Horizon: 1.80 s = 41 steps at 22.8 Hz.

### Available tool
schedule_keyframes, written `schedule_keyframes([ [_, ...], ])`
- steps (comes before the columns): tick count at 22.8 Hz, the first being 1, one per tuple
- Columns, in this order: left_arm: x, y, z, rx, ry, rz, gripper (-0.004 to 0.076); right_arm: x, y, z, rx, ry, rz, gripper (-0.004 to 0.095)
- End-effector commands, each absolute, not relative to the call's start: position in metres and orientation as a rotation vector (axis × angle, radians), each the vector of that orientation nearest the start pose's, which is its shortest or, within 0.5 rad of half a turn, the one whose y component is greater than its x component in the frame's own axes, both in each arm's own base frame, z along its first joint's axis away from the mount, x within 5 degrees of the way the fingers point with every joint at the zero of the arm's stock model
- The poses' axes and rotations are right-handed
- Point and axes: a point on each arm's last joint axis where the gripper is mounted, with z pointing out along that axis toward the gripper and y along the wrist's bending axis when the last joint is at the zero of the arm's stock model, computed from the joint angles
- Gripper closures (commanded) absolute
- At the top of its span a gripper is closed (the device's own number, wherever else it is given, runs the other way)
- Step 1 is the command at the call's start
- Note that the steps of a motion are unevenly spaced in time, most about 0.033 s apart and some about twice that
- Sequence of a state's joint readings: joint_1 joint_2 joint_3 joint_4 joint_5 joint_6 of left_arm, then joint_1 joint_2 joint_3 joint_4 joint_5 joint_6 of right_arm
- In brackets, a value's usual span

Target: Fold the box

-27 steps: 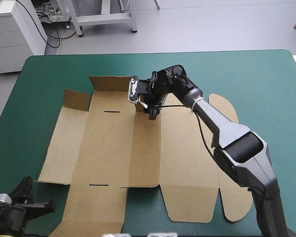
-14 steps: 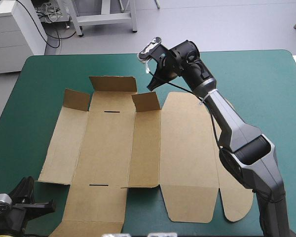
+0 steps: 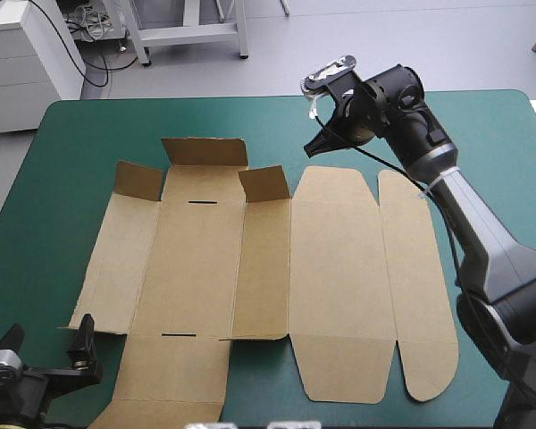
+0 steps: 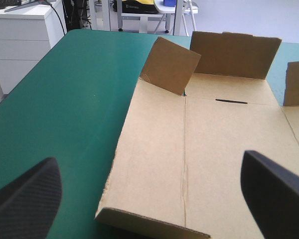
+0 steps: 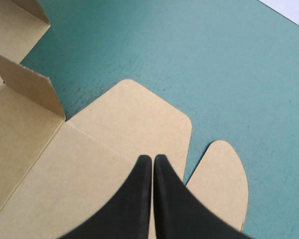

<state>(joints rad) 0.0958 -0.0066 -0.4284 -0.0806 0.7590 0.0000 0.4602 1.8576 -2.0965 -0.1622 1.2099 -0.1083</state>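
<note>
Box (image 3: 339, 268) flat, long axis left-right

You have nothing to read here: no lettering, label, brand, number or sign can be made out on the box (image 3: 196, 268) or on the table (image 3: 98, 125) in any view.
</note>
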Motion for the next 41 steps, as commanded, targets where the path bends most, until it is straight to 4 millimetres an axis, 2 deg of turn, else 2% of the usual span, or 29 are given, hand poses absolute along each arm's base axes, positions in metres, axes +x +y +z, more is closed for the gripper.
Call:
schedule_keyframes([
  [1,0.017,-0.004,0.314,-0.065,1.683,-0.007,0.0030,0.335,0.141,0.457,-0.600,2.197,-0.038,0.0916],
  [3,0.020,-0.003,0.329,-0.031,1.657,0.025,0.0029,0.323,0.131,0.461,-0.574,2.187,-0.040,0.0929],
  [4,0.025,-0.003,0.347,-0.009,1.638,0.044,0.0029,0.310,0.120,0.462,-0.558,2.180,-0.039,0.0929],
  [7,0.036,-0.002,0.371,-0.008,1.630,0.047,0.0029,0.287,0.105,0.460,-0.529,2.144,-0.032,0.0929],
  [11,0.061,0.001,0.401,-0.001,1.657,0.054,0.0030,0.258,0.090,0.446,-0.483,2.116,-0.008,0.0929],
  [13,0.078,0.002,0.413,0.002,1.682,0.056,0.0029,0.241,0.084,0.436,-0.458,2.109,0.012,0.0929],
  [16,0.120,0.004,0.434,-0.003,1.793,0.020,0.0029,0.205,0.071,0.415,-0.426,2.082,0.047,0.0929],
  [20,0.164,0.007,0.443,0.010,1.989,0.000,0.0030,0.165,0.055,0.392,-0.413,2.065,0.056,0.0929],
  [21,0.171,0.007,0.442,0.013,2.039,-0.006,0.0030,0.158,0.052,0.390,-0.414,2.058,0.055,0.0929],
  [23,0.198,0.010,0.426,0.011,2.284,-0.030,0.0030,0.136,0.042,0.382,-0.405,2.034,0.044,0.0929],
  [26,0.225,0.023,0.403,-0.047,2.454,-0.091,0.0030,0.111,0.033,0.375,-0.375,1.992,0.075,0.0928],
  [29,0.249,0.048,0.377,-0.107,2.546,-0.336,0.0030,0.081,0.021,0.364,-0.355,1.932,0.095,0.0929],
  [32,0.260,0.071,0.363,-0.143,2.530,-0.561,0.0029,0.063,0.014,0.355,-0.342,1.895,0.106,0.0929],
  [34,0.266,0.080,0.352,-0.162,2.557,-0.591,0.0030,0.055,0.011,0.351,-0.348,1.879,0.100,0.0928],
  [37,0.281,0.091,0.321,-0.155,2.664,-0.590,0.0029,0.040,0.004,0.349,-0.356,1.840,0.084,0.0928],
  [41,0.289,0.096,0.292,-0.141,2.735,-0.653,0.0029,0.032,0.000,0.350,-0.391,1.807,0.051,0.0928],
])
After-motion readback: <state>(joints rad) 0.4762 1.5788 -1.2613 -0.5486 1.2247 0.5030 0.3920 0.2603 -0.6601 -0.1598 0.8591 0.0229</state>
